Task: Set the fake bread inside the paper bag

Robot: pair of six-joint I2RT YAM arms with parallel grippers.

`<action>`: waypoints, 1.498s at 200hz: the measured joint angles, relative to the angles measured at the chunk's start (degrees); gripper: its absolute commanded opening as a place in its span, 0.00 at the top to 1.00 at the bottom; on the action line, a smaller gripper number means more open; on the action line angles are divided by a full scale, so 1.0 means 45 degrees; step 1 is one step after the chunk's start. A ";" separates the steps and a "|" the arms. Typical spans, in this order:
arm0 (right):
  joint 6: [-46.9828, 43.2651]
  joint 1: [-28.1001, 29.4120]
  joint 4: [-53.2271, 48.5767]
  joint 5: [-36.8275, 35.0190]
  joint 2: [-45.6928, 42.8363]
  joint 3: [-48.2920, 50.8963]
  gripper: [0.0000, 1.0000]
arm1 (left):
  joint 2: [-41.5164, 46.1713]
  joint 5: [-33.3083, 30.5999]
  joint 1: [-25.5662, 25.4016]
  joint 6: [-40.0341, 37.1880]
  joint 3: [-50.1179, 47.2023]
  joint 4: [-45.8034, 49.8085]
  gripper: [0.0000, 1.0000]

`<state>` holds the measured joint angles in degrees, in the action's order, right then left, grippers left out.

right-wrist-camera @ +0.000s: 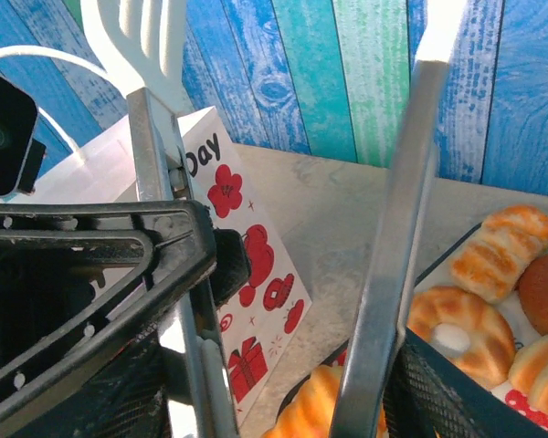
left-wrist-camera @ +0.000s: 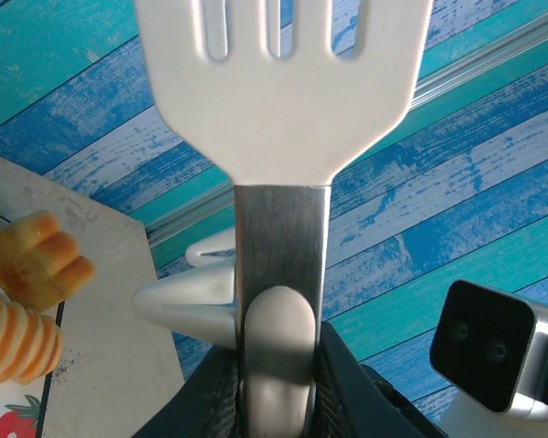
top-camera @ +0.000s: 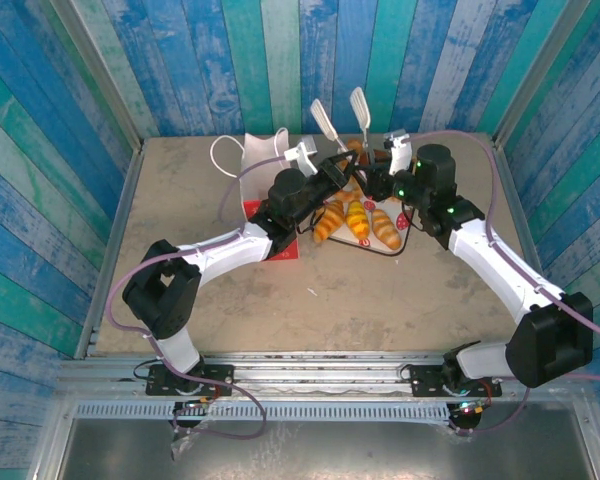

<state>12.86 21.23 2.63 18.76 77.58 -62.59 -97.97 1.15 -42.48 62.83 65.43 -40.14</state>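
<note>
Metal tongs with white slotted heads (top-camera: 325,118) stand upright over the back of the table. My left gripper (top-camera: 330,165) is shut on one tong arm (left-wrist-camera: 280,228), whose head fills the top of the left wrist view. My right gripper (right-wrist-camera: 283,383) spans both tong arms (right-wrist-camera: 397,210), fingers against them. The fake bread (top-camera: 356,222) lies on the tray below: a ring doughnut (right-wrist-camera: 457,330), a ridged loaf (right-wrist-camera: 498,248), a brown bun (right-wrist-camera: 546,294) and a croissant (right-wrist-camera: 315,411). The paper bag (top-camera: 263,160) stands left of the tray, white with red prints (right-wrist-camera: 247,237).
The white strawberry-print tray (top-camera: 404,222) sits mid-table between both arms. Blue and teal plank walls (top-camera: 310,50) close in the back and sides. Bare tabletop (top-camera: 380,300) lies in front of the tray. The left wrist's camera housing (right-wrist-camera: 2,132) is close beside the tongs.
</note>
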 measured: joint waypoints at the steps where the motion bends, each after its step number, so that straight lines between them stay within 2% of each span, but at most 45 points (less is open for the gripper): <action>1: -0.0005 0.0000 0.0000 -0.0010 0.0000 0.0000 0.48 | 0.0000 0.0000 0.0000 0.0000 0.0005 0.0000 0.86; 13: 0.0063 0.0015 0.0000 0.0063 -0.0005 0.0000 0.51 | 0.0000 0.0005 0.0000 0.0000 0.0005 0.0005 0.78; 30: 0.0136 0.0034 -0.0005 0.0083 -0.0044 0.0000 0.54 | 0.0000 0.0024 0.0000 -0.0005 0.0015 0.0010 0.73; 61: 0.0287 0.0015 -0.0019 -0.0306 -0.0141 0.0000 0.54 | 0.0005 0.0316 -0.0097 -0.0049 0.0024 -0.0044 0.52; 142: 0.0398 -0.0772 -0.0695 -0.1326 -0.0787 0.0000 0.54 | 0.0923 0.0510 -0.0253 -0.1001 0.0029 0.0515 0.39; 188: -0.0253 -0.1438 -0.2730 -0.1894 -0.1433 -0.0068 0.51 | 0.2482 -0.0005 -0.0238 -0.3468 0.0423 0.2599 0.25; 209: -0.0670 -0.1496 -0.3895 -0.2098 -0.1710 -0.0257 0.51 | 0.2871 0.0019 -0.0053 -0.4833 0.1433 0.4007 0.23; 234: -0.1132 -0.1496 -0.5144 -0.2268 -0.2050 -0.0481 0.50 | 0.3424 0.0593 0.0957 -0.5799 0.2288 0.5523 0.23; 269: -0.1637 -0.1501 -0.6805 -0.2565 -0.2390 -0.0675 0.49 | 0.4099 0.1331 0.3123 -0.6620 0.3079 0.7747 0.19; 299: -0.1865 -0.1501 -0.7995 -0.2657 -0.2395 -0.0874 0.49 | 0.4386 0.2579 0.4915 -0.6883 0.3677 0.9345 0.19</action>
<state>4.47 14.48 -33.34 6.81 66.81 -66.52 -78.24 12.75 -20.36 31.86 81.97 1.91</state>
